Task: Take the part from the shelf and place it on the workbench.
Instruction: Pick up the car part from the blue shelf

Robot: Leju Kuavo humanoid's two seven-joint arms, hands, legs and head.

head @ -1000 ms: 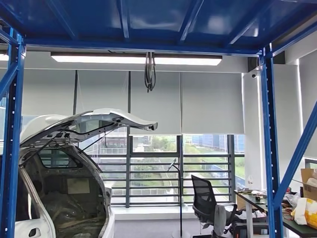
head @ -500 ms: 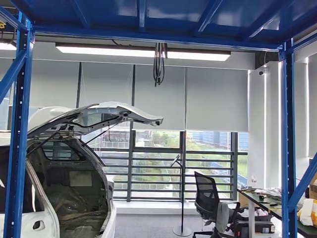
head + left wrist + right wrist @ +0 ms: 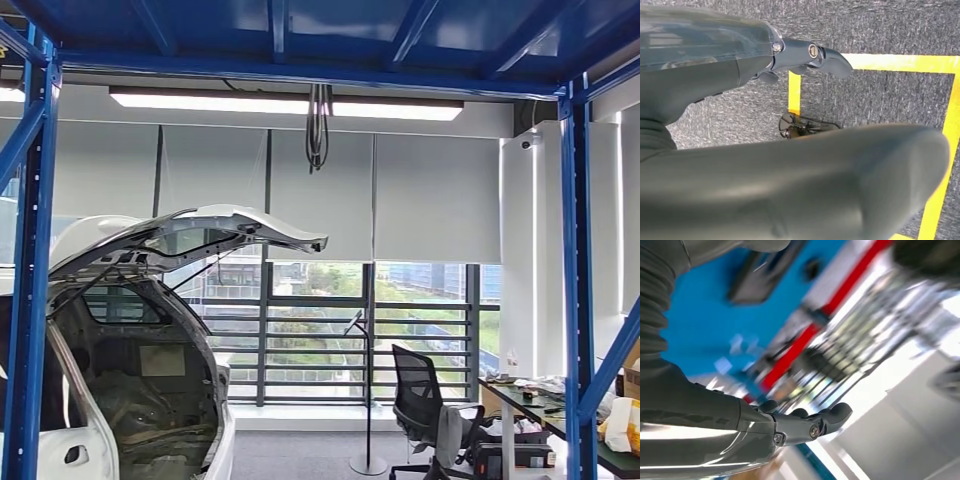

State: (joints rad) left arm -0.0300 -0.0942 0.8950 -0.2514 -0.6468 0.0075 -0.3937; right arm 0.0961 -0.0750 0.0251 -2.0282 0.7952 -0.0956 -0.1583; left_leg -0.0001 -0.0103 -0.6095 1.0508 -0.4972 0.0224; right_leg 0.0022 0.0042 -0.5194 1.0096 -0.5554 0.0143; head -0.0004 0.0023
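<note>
Looking forward from the head view, a blue steel shelf frame (image 3: pixel 575 290) spans the scene, with uprights at both edges and a blue deck overhead. Under the deck runs a long strip light (image 3: pixel 226 102), and a loop of black cable (image 3: pixel 318 125) hangs beside it. At lower left stands a white car body (image 3: pixel 90 400) with its tailgate (image 3: pixel 219 232) raised, showing the bare inside of the boot. Behind it, grey roller blinds (image 3: pixel 423 195) cover the upper half of a window wall, with railings and greenery below them. A black office chair (image 3: pixel 423 405) and a thin floor lamp (image 3: pixel 367 400) stand near the window. At lower right a cluttered tabletop (image 3: pixel 528 400) carries small items too small to name, and a yellow and white bag (image 3: pixel 620 425). The part named in the task cannot be made out in any view.

From the left wrist view, the left robot hand (image 3: pixel 802 52) hangs over grey carpet (image 3: pixel 881 95) marked with yellow tape (image 3: pixel 904 62); its fingers lie out straight and apart, holding nothing.

From the right wrist view, the right robot hand (image 3: pixel 806 425) also holds nothing, fingers stretched out, against a blurred background of blue and red
</note>
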